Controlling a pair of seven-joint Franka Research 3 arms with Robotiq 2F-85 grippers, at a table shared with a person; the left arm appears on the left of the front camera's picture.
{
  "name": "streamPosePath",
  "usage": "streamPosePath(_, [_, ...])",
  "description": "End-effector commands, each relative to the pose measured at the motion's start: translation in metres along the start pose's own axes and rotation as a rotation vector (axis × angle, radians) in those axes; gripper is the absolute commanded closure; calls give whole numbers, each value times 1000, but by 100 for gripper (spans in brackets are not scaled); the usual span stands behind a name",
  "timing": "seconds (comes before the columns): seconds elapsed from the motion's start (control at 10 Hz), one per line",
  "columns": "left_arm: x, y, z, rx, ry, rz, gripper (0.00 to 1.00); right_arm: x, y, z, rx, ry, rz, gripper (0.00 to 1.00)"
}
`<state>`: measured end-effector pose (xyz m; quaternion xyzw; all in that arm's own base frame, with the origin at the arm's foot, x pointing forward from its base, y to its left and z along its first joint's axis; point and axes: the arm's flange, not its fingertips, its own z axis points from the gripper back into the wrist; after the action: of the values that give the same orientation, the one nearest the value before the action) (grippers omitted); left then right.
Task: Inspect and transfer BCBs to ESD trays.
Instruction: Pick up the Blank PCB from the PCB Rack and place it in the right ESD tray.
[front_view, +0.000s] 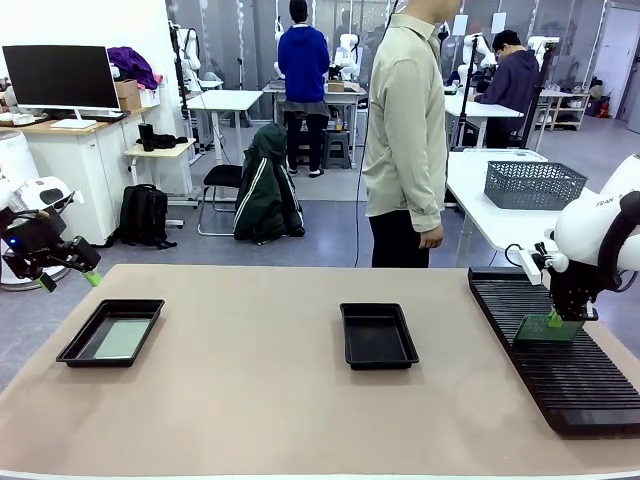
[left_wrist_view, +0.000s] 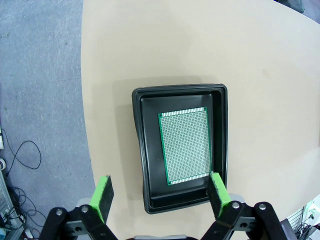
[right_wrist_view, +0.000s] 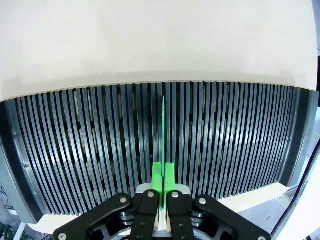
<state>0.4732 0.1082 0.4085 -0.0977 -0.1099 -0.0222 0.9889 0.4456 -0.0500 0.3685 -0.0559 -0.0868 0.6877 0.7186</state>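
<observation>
BCB (right_wrist_view: 163, 130) is pinched edge-on in the right jaws, green pads (right_wrist_view: 157, 176) closed on its top edge. That grip holds it vertical and in line with the slots of the black rack (front_view: 575, 370). Can't tell if its lower edge is seated in a slot or just clear of it. The narrow slots only allow a straight vertical lift, hence the edge grip. Second BCB (left_wrist_view: 184, 146) lies flat, face up, in the left ESD tray (left_wrist_view: 139, 150), up against the right wall. Left jaws are spread wide and empty, held above that tray looking down on it, which looks like a check of the placed board. Middle ESD tray (front_view: 378, 338) on the bench (front_view: 250, 400) is empty, likely the target for the rack board. Person (front_view: 405, 130) stands at the far side, hand down, touching nothing.
</observation>
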Motion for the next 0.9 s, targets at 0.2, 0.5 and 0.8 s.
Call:
streamPosePath(0.2, [-1, 0, -1, -3, -7, 7, 0, 0, 0, 0, 0, 0, 0, 98])
streamPosePath(0.5, [-1, 0, -1, -3, -7, 7, 0, 3, 3, 40, -17, 6, -1, 98])
streamPosePath(0.8, [-1, 0, -1, -3, -7, 7, 0, 15, -3, 106, -9, 67, -7, 98])
